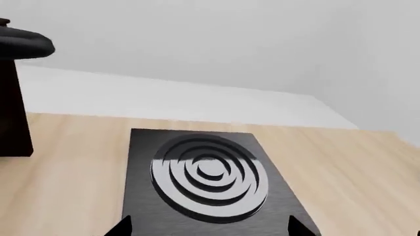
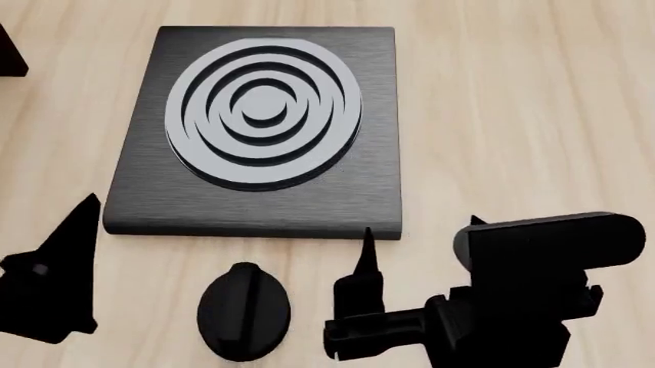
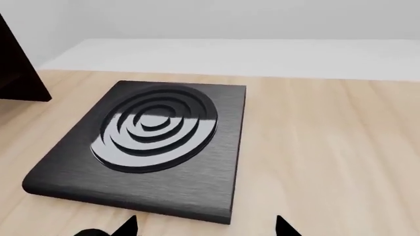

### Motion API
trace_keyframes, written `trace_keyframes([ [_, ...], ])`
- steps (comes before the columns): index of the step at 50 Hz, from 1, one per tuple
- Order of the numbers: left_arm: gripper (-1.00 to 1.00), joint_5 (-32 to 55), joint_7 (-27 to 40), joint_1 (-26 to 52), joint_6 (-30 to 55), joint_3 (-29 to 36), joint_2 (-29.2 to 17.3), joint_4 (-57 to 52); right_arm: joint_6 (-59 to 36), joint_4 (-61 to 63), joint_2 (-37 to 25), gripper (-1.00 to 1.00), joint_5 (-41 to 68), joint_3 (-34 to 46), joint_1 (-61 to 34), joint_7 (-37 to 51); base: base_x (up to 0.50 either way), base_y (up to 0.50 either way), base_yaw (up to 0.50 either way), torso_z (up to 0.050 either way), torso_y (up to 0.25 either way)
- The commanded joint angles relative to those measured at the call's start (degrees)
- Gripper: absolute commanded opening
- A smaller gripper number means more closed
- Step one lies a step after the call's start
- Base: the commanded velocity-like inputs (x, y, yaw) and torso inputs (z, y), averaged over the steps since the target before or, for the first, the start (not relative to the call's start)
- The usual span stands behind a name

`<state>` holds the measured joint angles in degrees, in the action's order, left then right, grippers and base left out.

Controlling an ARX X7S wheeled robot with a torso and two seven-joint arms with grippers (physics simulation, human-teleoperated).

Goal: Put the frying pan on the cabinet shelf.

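a pale wooden counter (image 2: 511, 115) runs to a white wall. the square black hob plate (image 2: 261, 126) lies just ahead of both grippers, a round knob (image 2: 244, 310) between them. left gripper (image 1: 208, 227) and right gripper (image 3: 204, 227) gape, empty. the frying pan (image 1: 23, 44) sits atop the dark cabinet shelf (image 1: 12, 105), beyond the left gripper.

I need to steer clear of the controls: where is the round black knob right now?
In the head view the knob sits on the wooden counter just in front of the hob plate, near its front edge, between the left gripper and the right gripper.
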<state>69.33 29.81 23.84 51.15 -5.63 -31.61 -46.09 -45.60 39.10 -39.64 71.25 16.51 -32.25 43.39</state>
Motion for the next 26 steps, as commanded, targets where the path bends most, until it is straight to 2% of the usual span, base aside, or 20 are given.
trace_keyframes([
  [1, 1.00, -9.0, -2.3, -2.1, -0.9, 4.4, 0.4, -1.9, 2.4, 0.2, -0.8, 1.00, -5.1, 0.0, 3.6, -1.6, 0.00, 0.00, 0.00, 0.000, 0.000],
  [9, 1.00, -21.6, -2.5, -6.2, -1.7, 13.2, -0.7, -3.6, 3.6, 1.8, -0.4, 1.00, -9.9, 2.2, 7.0, -1.4, 0.00, 0.00, 0.00, 0.000, -0.003],
  [14, 1.00, -26.9, -3.7, -10.5, -7.0, 15.3, 0.7, -2.0, 6.4, 2.3, 0.9, 1.00, -13.8, 3.0, 10.5, -1.1, 0.00, 0.00, 0.00, 0.000, -0.002],
  [19, 1.00, -35.3, -6.2, -15.4, -14.7, 19.1, 1.5, 2.9, 14.4, 1.4, 2.6, 1.00, -23.1, 4.3, 17.5, -2.9, 0.00, 0.00, 0.00, 0.000, -0.002],
  [26, 1.00, -39.0, -6.9, -19.1, -19.6, 21.4, 2.9, 6.3, 18.3, -0.3, 2.3, 1.00, -30.0, 6.4, 21.9, -4.2, 0.00, 0.00, 0.00, 0.000, -0.002],
])
